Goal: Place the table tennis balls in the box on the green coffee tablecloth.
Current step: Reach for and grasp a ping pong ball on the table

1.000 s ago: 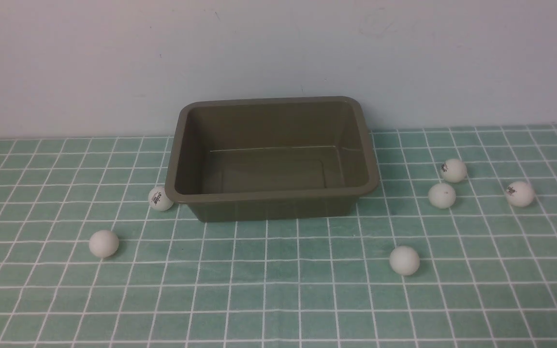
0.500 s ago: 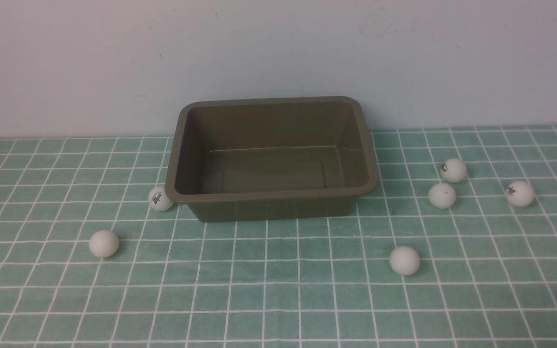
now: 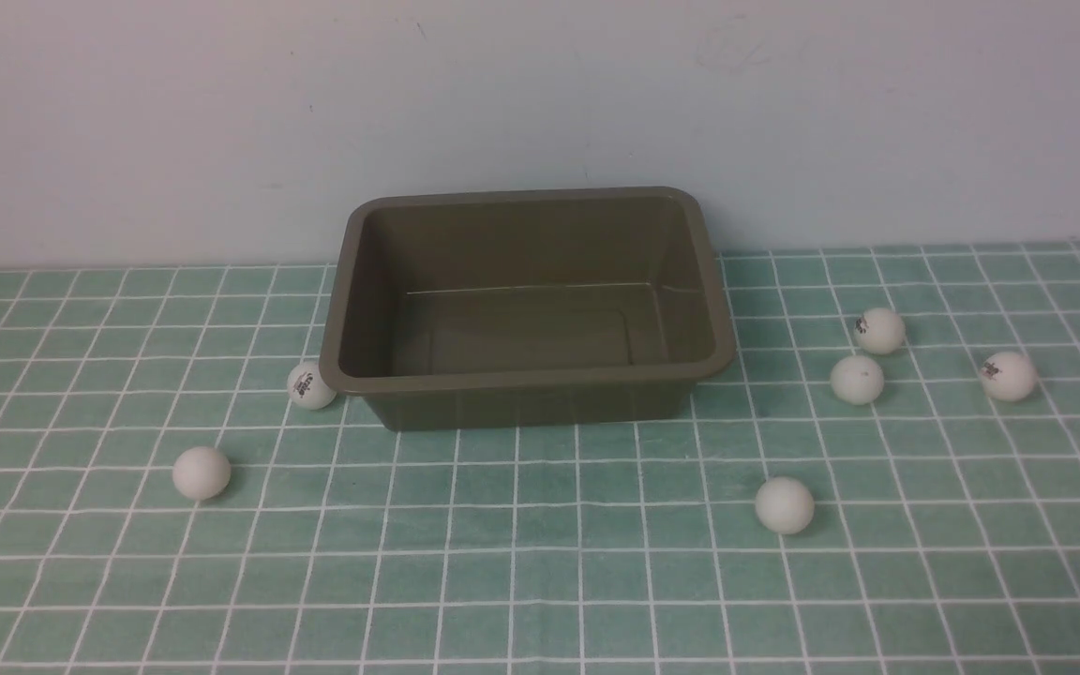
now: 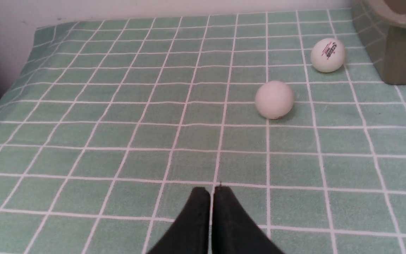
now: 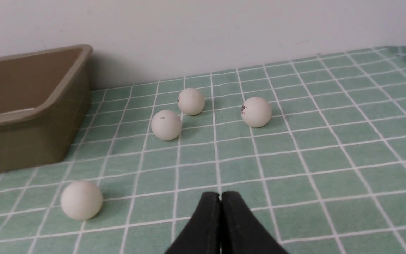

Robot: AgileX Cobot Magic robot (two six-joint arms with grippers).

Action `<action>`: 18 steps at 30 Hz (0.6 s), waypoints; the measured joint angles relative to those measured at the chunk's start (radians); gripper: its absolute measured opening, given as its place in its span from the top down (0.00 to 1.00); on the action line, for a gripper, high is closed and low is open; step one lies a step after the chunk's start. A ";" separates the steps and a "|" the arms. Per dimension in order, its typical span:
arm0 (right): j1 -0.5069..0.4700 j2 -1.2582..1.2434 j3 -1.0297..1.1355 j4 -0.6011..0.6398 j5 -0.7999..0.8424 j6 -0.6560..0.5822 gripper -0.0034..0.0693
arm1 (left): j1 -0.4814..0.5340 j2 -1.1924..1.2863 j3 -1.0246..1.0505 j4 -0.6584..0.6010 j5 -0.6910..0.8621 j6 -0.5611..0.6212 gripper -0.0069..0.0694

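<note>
Box (image 3: 521, 408): upright, open side up, at centre-back of green coffee tablecloth (image 3: 540, 581), close to wall (image 3: 221, 122)
Balls total: you have 6 table tennis balls (image 3: 857, 379), all on cloth, all outside box
Balls L side: logo ball (image 3: 312, 385) just beside box's near-left corner, touching or not I cannot tell; plain ball (image 3: 202, 472) more to front & left, apart from box
Balls R side: front ball (image 3: 784, 505) alone, before box's near-right corner; 3 more in loose group right of box, incl. back ball (image 3: 879, 330) & far-right ball (image 3: 1008, 376), both w/ dark print
L arm: left gripper (image 4: 211, 188) has fingers pressed together, pinching nothing; tips over bare cloth, the 2 L-side balls ahead of it, apart
R arm: right gripper (image 5: 220, 194) has fingers pressed together too, nothing between them; tips over bare cloth, front ball near, to one side, other 3 further ahead
</note>
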 joint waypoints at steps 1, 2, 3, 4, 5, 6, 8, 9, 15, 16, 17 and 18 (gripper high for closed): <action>0.000 0.000 0.000 0.035 0.002 0.000 0.97 | 0.000 0.000 0.001 -0.016 -0.007 0.000 0.91; 0.000 0.000 0.000 0.074 0.005 0.000 0.97 | 0.000 0.000 0.002 -0.039 -0.013 0.000 0.91; 0.000 0.000 0.000 0.114 0.005 0.000 0.97 | 0.000 0.000 0.004 -0.053 -0.017 0.000 0.91; 0.000 0.000 0.000 0.158 0.007 0.000 0.97 | 0.000 0.000 0.004 -0.073 -0.021 0.000 0.91; 0.000 0.000 0.000 0.176 0.008 0.000 0.97 | 0.000 0.000 0.004 -0.081 -0.022 0.000 0.91; 0.000 0.000 0.000 0.232 0.010 0.000 0.97 | 0.000 0.000 0.004 -0.103 -0.023 0.000 0.91; 0.000 0.000 0.002 0.322 0.012 0.000 0.97 | 0.000 0.000 0.004 -0.130 -0.023 0.000 0.91; 0.000 0.000 0.002 0.351 0.013 0.000 0.97 | 0.000 0.000 0.004 -0.134 -0.023 0.000 0.91; 0.000 0.000 0.001 0.463 0.009 0.000 0.97 | 0.000 0.000 0.004 -0.187 -0.024 -0.005 0.91; 0.000 0.000 0.001 0.468 0.009 0.000 0.97 | 0.000 0.000 0.004 -0.212 -0.026 -0.013 0.91; 0.000 0.000 0.001 0.476 0.009 0.000 0.97 | 0.000 0.000 0.004 -0.269 -0.026 -0.029 0.91; 0.000 0.000 0.001 0.485 0.008 0.000 0.97 | 0.000 0.000 0.006 -0.329 -0.026 -0.040 0.91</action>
